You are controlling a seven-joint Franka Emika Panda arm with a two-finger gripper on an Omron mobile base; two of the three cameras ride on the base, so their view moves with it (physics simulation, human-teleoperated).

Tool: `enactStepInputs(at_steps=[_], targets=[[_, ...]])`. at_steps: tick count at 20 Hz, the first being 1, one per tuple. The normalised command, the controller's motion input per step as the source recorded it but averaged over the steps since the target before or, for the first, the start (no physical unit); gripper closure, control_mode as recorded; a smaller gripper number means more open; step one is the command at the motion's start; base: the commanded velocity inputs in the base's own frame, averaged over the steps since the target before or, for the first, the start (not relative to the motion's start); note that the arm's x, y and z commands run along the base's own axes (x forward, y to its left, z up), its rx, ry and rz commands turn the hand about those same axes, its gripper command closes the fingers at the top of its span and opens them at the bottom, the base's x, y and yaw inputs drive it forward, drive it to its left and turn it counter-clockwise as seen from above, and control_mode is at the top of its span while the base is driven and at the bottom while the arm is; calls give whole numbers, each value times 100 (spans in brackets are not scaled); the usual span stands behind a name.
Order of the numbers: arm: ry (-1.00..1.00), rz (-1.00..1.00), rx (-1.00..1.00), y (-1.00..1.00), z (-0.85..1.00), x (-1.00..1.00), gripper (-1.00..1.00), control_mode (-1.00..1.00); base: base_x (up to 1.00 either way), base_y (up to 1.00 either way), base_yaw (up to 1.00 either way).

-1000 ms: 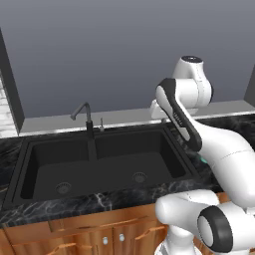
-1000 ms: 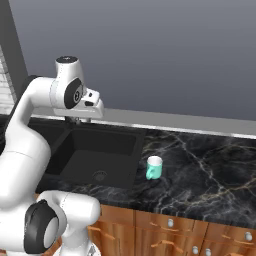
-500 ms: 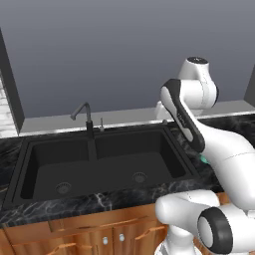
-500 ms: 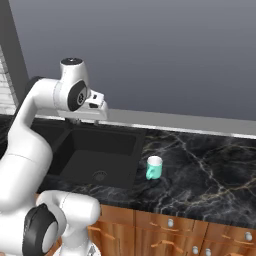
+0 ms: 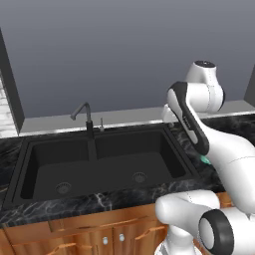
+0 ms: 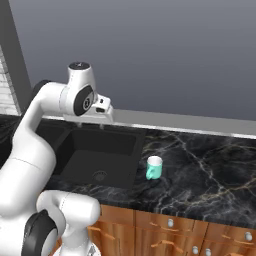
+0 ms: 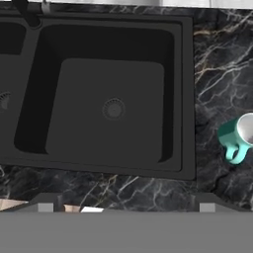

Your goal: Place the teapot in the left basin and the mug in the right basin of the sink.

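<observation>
Hand view looks straight down on the sink point(image 7: 187, 99): right basin point(image 7: 99, 74) sits mid-frame with its round metal drain point(image 7: 113, 108) near the middle of the floor, and a slice of the left basin point(image 7: 7, 74) shows past the divider at the left edge. Faucet point(image 7: 27, 15) base is at the top left, behind the divider. Jaws are spread wide: I see the two fingertips point(image 7: 45, 201) far apart at the bottom of the frame, with nothing between them, hanging above the front rim of the sink. Mug point(image 7: 237, 137) stands upright on the tabletop point(image 7: 217, 64) to the right of the sink, near the rim but not touching it, pale mouth up, handle pointing toward the front edge. Right base view agrees: mug point(image 6: 154, 167) on the black marble tabletop point(image 6: 200, 170) just right of the right basin point(image 6: 100, 160), well apart from the arm point(image 6: 35, 125), whose wrist is up over the back rim of the sink. Left base view has both basins open to me, left basin point(image 5: 50, 174) narrower, right basin point(image 5: 149, 159) wider, faucet point(image 5: 84, 117) behind the divider, and a teal sliver of the mug point(image 5: 205, 160) peeking out behind the arm point(image 5: 194, 124). Wood cabinets point(image 5: 74, 234) run below the tabletop.
</observation>
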Motion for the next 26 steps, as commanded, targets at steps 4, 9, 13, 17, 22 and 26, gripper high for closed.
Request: enactStepInputs(at_steps=[4,9,13,17,22,26], targets=[[0,0,0,-17,-14,0,-100,-100,0,0,0],[0,0,-1,-20,-21,0,-100,-100,0,0,0],[0,0,-2,-22,-26,0,-100,-100,0,0,0],[0,0,-2,-25,-30,0,-100,-100,0,0,0],[0,0,-1,-23,-21,-3,-100,-100,0,0,0],[0,-2,0,-24,-16,-8,-100,-100,0,0,0]])
